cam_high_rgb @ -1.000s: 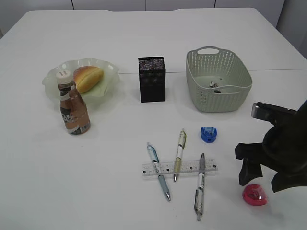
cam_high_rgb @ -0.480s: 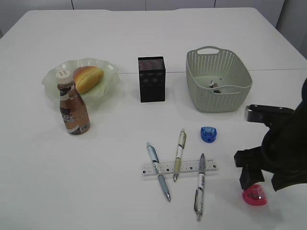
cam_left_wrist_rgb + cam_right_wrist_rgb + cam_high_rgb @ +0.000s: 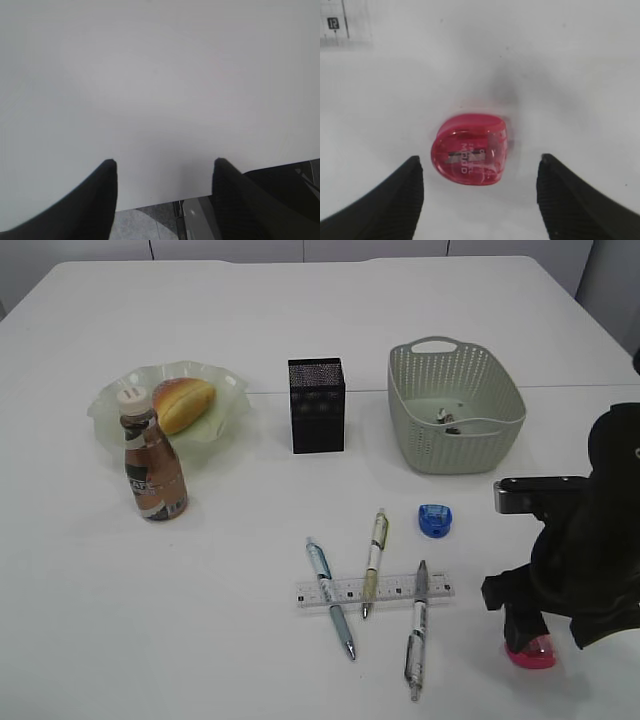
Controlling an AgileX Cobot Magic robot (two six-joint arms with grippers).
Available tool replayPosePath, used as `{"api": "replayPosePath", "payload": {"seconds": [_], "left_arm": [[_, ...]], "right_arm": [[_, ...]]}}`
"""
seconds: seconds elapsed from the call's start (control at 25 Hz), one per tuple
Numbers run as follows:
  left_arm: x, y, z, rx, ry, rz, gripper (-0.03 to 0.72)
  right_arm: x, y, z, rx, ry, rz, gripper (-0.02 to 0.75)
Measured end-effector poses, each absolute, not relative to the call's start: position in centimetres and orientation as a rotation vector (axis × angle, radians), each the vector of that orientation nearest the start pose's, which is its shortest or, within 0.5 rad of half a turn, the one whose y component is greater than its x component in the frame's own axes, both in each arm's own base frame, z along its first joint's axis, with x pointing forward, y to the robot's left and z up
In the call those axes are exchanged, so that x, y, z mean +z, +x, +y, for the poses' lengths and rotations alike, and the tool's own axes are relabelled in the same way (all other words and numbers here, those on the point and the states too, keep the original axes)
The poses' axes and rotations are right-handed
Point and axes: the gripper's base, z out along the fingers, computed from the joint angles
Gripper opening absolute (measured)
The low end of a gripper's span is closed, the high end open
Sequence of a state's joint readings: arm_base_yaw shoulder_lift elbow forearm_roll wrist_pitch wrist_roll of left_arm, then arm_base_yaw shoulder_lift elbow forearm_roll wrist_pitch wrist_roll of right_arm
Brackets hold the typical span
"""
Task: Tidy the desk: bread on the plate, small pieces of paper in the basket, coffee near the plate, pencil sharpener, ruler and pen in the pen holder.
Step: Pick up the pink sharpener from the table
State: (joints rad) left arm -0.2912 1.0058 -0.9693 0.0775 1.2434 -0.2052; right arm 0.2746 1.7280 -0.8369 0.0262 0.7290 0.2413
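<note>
We have brought the right gripper point(image 3: 479, 200) down over the red pencil sharpener point(image 3: 470, 150) at five o'clock on the desk point(image 3: 200, 630); a second ago it hung higher and clear of it. Our jaws stand wide, one on each side, touching nothing, so we judge the grasp comes next. The sharpener lies flat, its long axis nine to three in the wrist view, rounded end toward nine. Our left gripper point(image 3: 165, 200), also wide and empty, sits at the desk edge. Farther off, toward eleven o'clock from the sharpener, stands the pen holder point(image 3: 317, 405)
</note>
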Motion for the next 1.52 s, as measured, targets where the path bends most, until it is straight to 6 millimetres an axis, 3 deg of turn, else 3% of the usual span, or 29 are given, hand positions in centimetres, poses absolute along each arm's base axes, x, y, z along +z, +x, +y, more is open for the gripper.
{"api": "replayPosePath", "payload": {"seconds": [0.96, 1.52], "left_arm": [[33.3, 15.9, -4.1, -0.025, 0.133, 2.752, 0.428], [33.3, 15.9, -4.1, -0.025, 0.133, 2.752, 0.428]], "right_arm": [[14.0, 26.7, 7.8, 0.068, 0.019, 3.094, 0.546], [12.3, 26.7, 7.8, 0.044, 0.028, 3.158, 0.543]]}}
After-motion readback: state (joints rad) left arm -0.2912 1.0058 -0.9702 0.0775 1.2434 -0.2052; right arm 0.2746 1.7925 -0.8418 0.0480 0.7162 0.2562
